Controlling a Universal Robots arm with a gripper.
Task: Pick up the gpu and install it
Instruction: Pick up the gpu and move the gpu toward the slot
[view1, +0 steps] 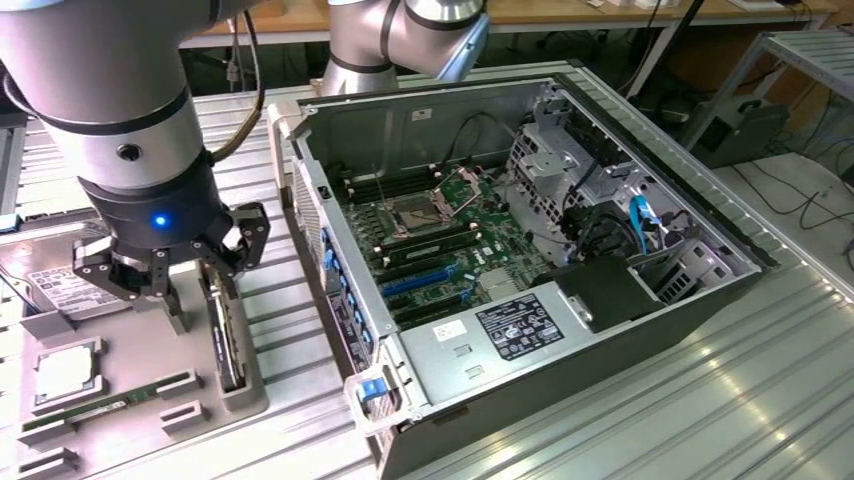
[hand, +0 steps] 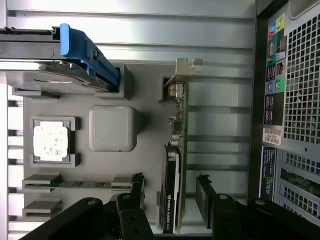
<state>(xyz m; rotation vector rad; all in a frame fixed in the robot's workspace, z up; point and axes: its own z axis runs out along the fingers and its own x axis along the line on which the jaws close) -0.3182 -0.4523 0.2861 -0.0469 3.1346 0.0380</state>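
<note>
Now the arm (view1: 120, 130) points straight down over a gray tray (view1: 254, 400), at the exterior view's left. Its jaws are wide apart, one on each side of the gpu (hand: 179, 125). They hold nothing. A small gap shows between each jaw and the card.

The gpu stands on its long edge in a slot of the tray. Its silver bracket (hand: 187, 67) is at the end far from the jaws. Its black fan side faces away from the case (view1: 641, 350).

More parts sit in the tray, all on the fan side of the gpu. A square chip (hand: 50, 141) lies flat in its own nest. A thin memory stick (hand: 75, 183) lies near it. A hard drive (view1: 60, 285) sits at the back.

The case lies open on its side, just beside the tray. Its tall wall rises close to the jaws. Both rest on a ribbed metal surface (view1: 747, 400).
</note>
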